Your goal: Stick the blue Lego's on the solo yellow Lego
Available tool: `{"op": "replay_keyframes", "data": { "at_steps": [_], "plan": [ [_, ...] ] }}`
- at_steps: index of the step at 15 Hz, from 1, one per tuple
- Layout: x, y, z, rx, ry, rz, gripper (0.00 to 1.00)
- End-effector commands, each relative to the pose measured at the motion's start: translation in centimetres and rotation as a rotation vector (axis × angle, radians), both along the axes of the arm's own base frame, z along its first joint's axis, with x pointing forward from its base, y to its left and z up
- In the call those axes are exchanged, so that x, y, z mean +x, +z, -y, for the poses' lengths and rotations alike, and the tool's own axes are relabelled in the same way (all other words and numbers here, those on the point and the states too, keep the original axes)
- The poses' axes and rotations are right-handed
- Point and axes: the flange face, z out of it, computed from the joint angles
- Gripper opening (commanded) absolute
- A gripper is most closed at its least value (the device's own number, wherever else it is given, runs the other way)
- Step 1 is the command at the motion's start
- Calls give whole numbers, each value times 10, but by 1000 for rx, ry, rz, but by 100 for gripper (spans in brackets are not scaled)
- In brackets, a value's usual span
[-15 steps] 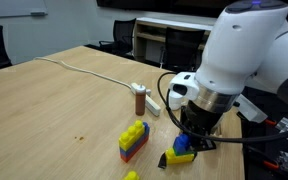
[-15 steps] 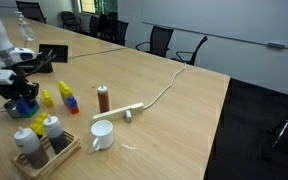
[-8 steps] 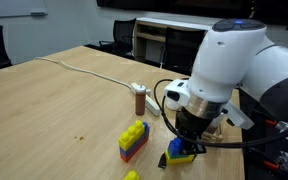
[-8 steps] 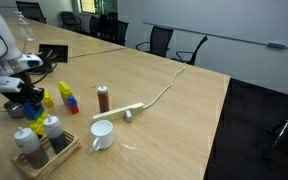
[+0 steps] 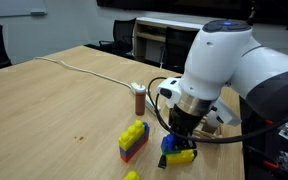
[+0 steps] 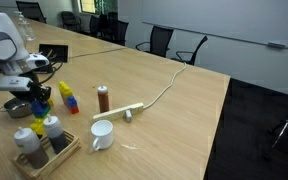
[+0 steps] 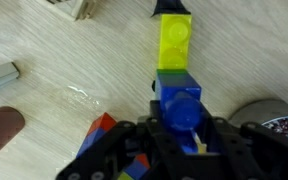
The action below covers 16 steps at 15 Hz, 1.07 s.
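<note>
Claw [image 7: 181, 128] has dropped, clenched on the blue Lego's [image 7: 178, 92] over the solo yellow Lego [image 7: 175, 42]; letting go of the blue one likely comes next.

No word, number or brand can be read anywhere from here. In the wrist view the studs of the blue plastic brick [image 7: 179, 103] and the long yellow studded brick [image 7: 174, 42] are too blurred to show any lettering. In an exterior view, the white-capped bottles [image 6: 29, 141] in the wooden tray [image 6: 50, 160] near the table's edge carry pale patches that may be labels, but they are far too small to make out. The white ceramic mug [image 6: 101, 135] beside them shows only a plain side.
</note>
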Motion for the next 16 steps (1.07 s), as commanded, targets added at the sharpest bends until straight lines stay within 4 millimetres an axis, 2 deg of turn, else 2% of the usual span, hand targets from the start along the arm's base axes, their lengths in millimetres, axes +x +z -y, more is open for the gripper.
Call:
{"op": "replay_keyframes", "data": {
  "at_steps": [1,11,16],
  "plan": [
    [-3,1,-1,-8,0,-10,10],
    [-17,-4,2,-59,0,-53,10],
    [-14,-12,3,-52,-1,-43,10]
  ]
}}
